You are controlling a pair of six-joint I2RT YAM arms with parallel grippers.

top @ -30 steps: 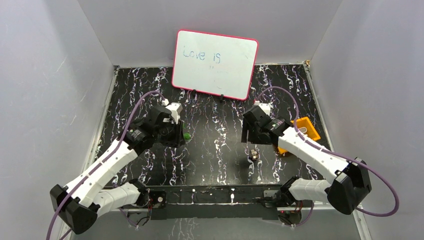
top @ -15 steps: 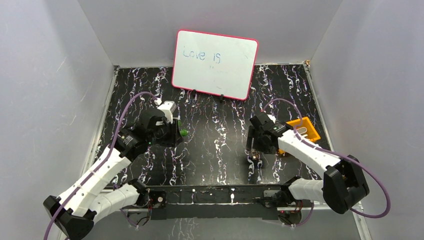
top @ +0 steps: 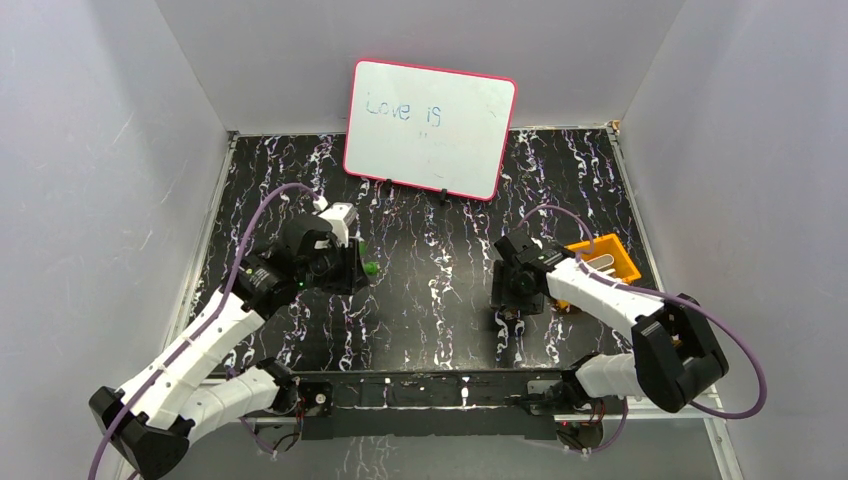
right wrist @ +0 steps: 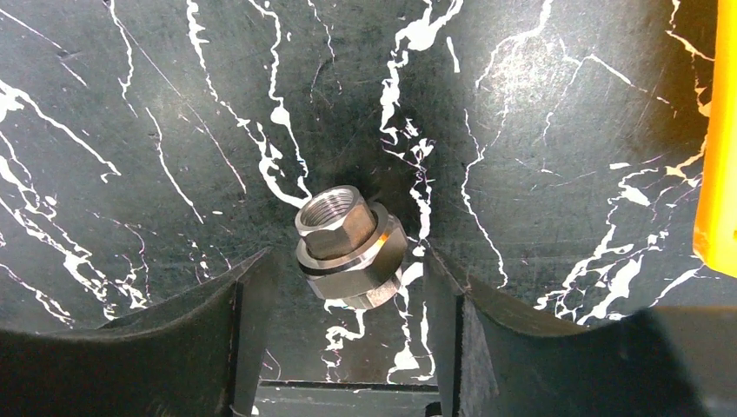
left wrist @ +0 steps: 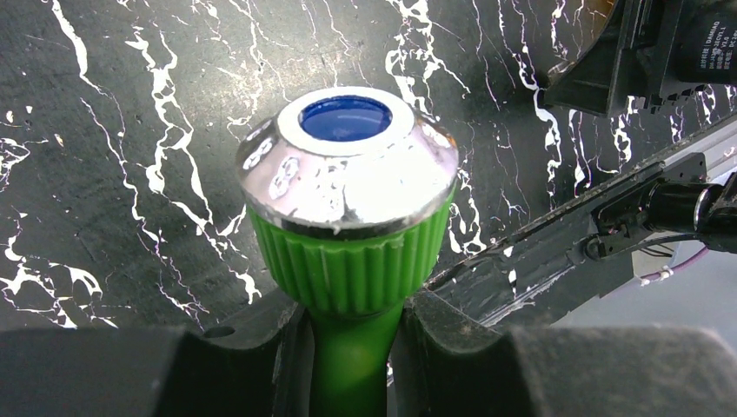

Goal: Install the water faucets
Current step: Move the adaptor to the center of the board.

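On the left side of the black marbled table, the left gripper is clenched on the slim neck of the green tap, apparently lifted off the surface, its blue-and-silver knob facing the wrist camera. Right of centre, the right gripper stands released, its jaws either side of a threaded metal fitting that lies tilted on its side on the table, touching neither. Closing off-centre would likely roll or skid the fitting. A hold so close under the knob may let the tap swivel, and a tilted meeting of the two parts risks crossed threads. Counted: one tap, one loose fitting, one orange tray just right of the right gripper, one whiteboard at the far edge, two arms.
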